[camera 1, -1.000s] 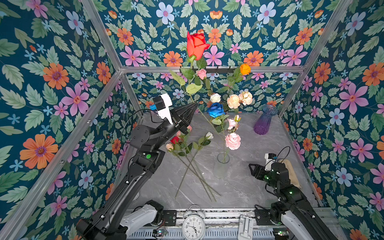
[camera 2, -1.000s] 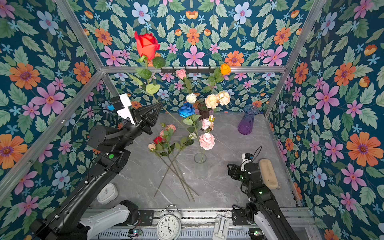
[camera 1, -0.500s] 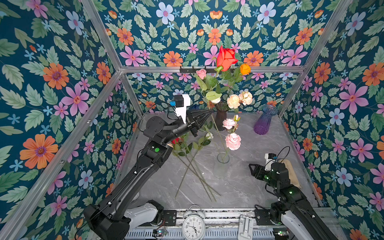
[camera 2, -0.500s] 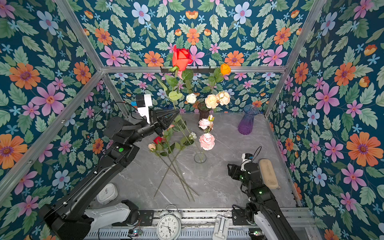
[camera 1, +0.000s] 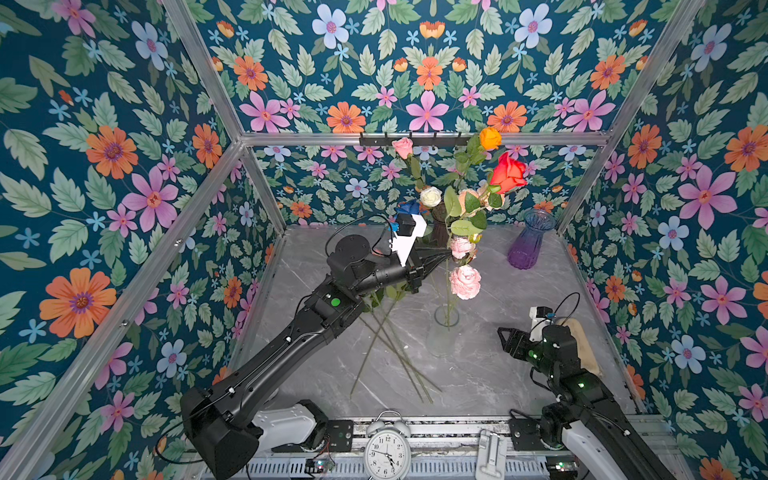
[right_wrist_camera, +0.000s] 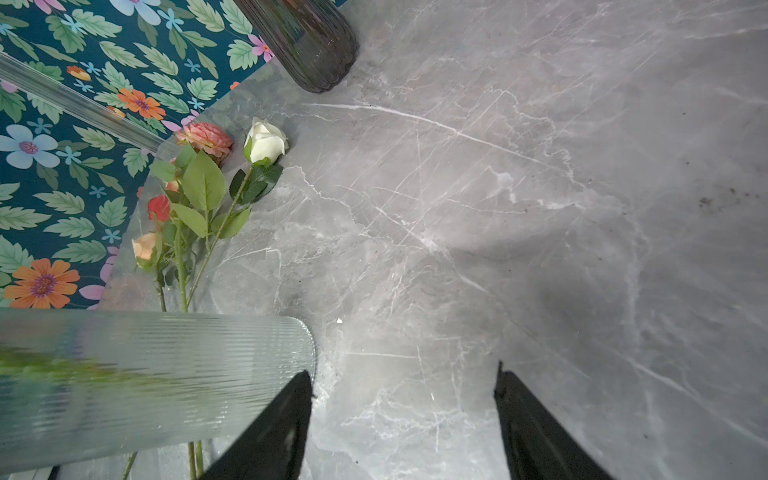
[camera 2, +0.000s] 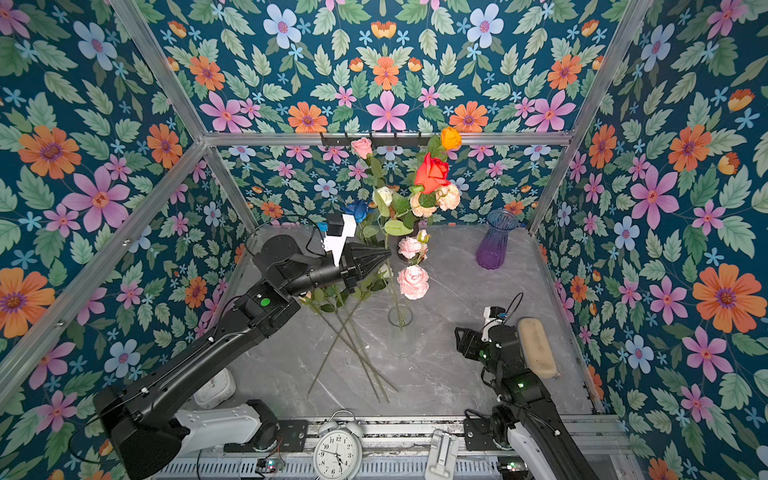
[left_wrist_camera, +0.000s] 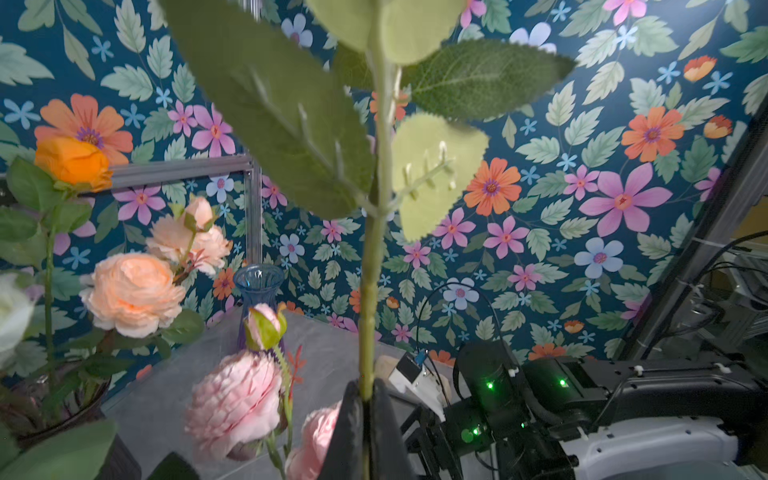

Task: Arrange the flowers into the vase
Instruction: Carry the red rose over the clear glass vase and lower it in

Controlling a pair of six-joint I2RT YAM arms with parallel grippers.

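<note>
Several flowers [right_wrist_camera: 195,195] lie loose on the table [camera 1: 478,374] at the left, heads bunched and stems crossed, not yet placed. My left gripper [camera 1: 444,257] is pinched shut on the stem of a red rose [camera 1: 507,173], holding it upright above the clear ribbed vase [camera 1: 444,336] so the stem can go down its narrow mouth; whether the end is in, I cannot tell. It has a long green stem, broad toothed leaves and a full scarlet head. Two pink flowers [camera 1: 464,281] stand in that vase. My right gripper [right_wrist_camera: 401,374] sits wide open and empty off to the right, away from the vase.
</note>
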